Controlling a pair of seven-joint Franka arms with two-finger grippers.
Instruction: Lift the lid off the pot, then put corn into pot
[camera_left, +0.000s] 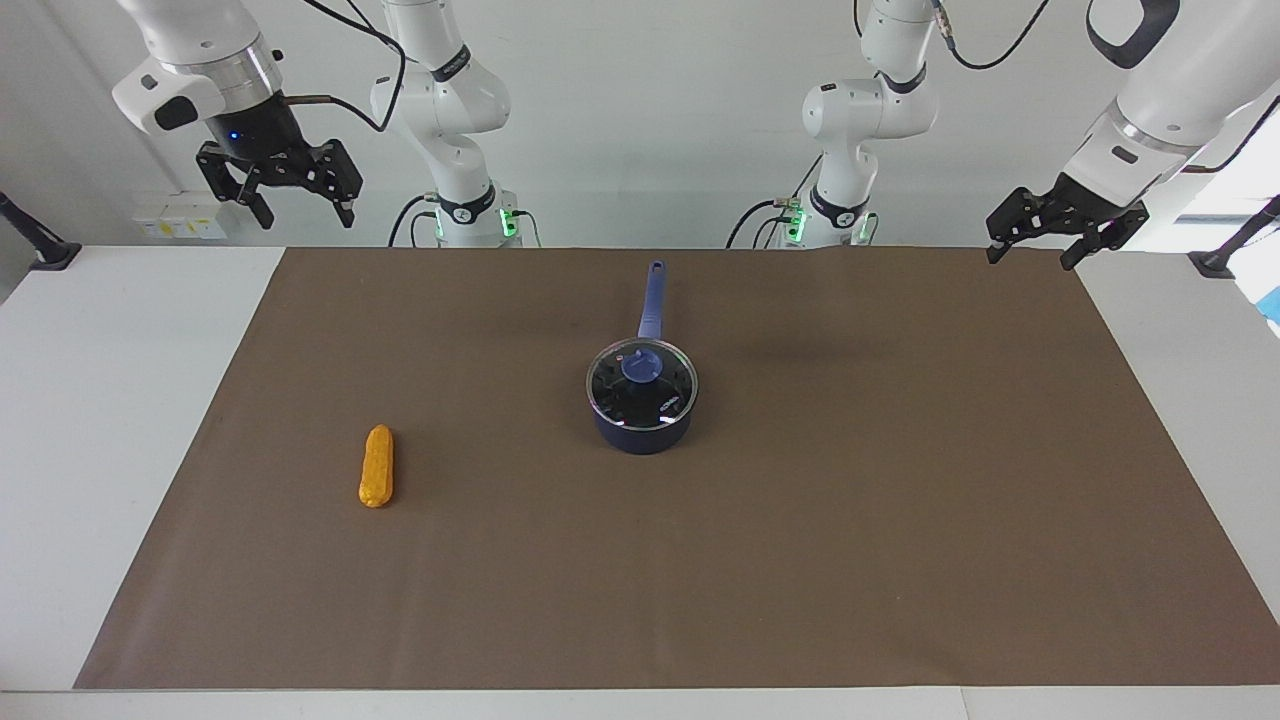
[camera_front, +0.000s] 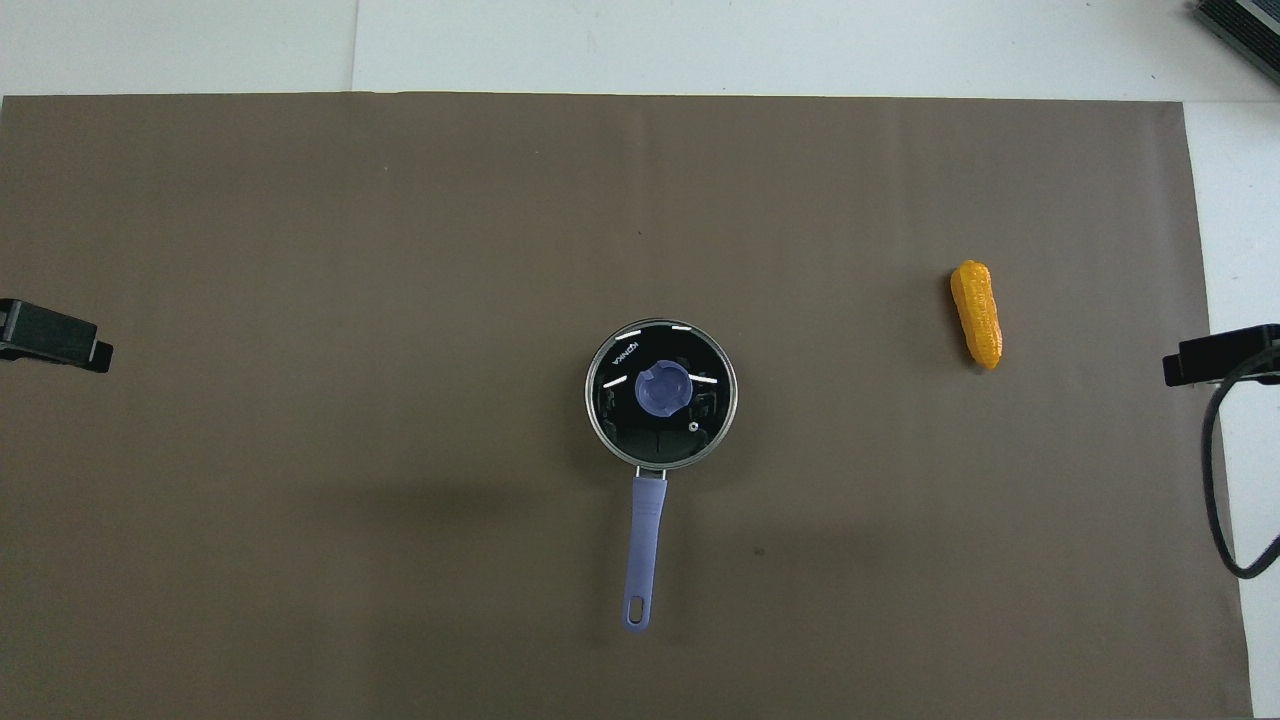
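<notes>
Brown paper (camera_left: 800, 560) covers the table; mid-sheet sits the pot (camera_left: 641, 432), lid (camera_left: 641, 385) on, handle toward the robots. The corn (camera_left: 376, 466) lies well apart toward the right arm's end. The right gripper (camera_left: 298, 205) and left gripper (camera_left: 1033, 250) hang raised at the table's ends, jaws spread wide, holding nothing.

A glossy glass lid (camera_front: 661, 395) with thin metal rim, bumpy corn (camera_front: 977, 313), and matt brown paper-like covering (camera_front: 300, 250) are seen.

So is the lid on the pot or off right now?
On: the lid sits flat across the pot's rim, blue knob centred, neither gripper near it.
</notes>
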